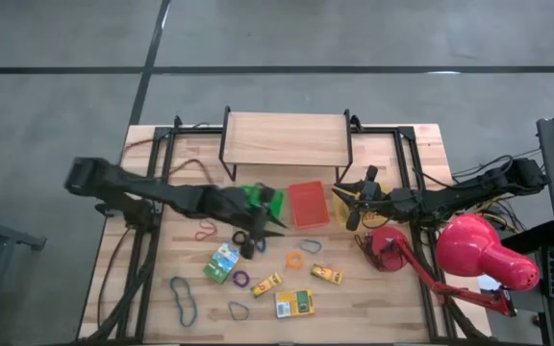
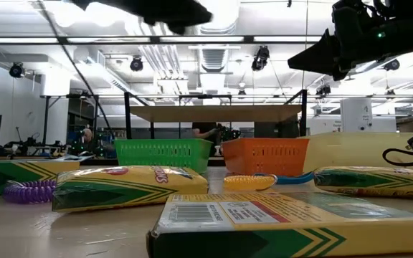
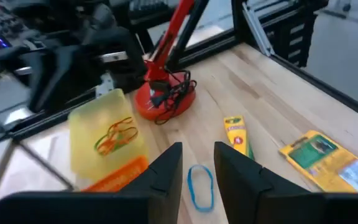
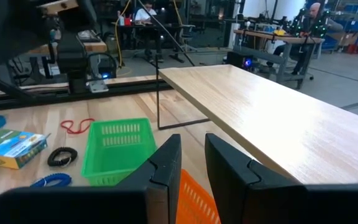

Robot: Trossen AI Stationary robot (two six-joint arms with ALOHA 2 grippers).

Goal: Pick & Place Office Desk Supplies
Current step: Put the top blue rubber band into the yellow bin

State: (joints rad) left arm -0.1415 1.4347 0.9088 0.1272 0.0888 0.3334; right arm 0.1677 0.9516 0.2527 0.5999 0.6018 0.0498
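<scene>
Rubber bands lie loose on the wooden table: blue (image 1: 183,298), purple (image 1: 241,280), orange (image 1: 294,259), red (image 1: 205,231), and a blue one (image 3: 199,185) below my left fingers. Printed boxes lie flat near the front: green-white (image 1: 222,261), yellow (image 1: 266,284), yellow (image 1: 327,275), green-yellow (image 1: 294,304). My left gripper (image 1: 272,219) (image 3: 197,152) hangs above the table's middle, open by a narrow gap, with nothing between its fingers. My right gripper (image 1: 349,204) (image 4: 193,143) waits raised by the yellow tray (image 1: 339,207), open and holding nothing.
Green tray (image 1: 258,197), orange tray (image 1: 308,204) and the yellow tray stand in a row in front of a wooden shelf (image 1: 287,139). Orange bands (image 3: 115,134) lie in the yellow tray. A red desk lamp (image 1: 479,255) with base (image 1: 385,248) fills the right front.
</scene>
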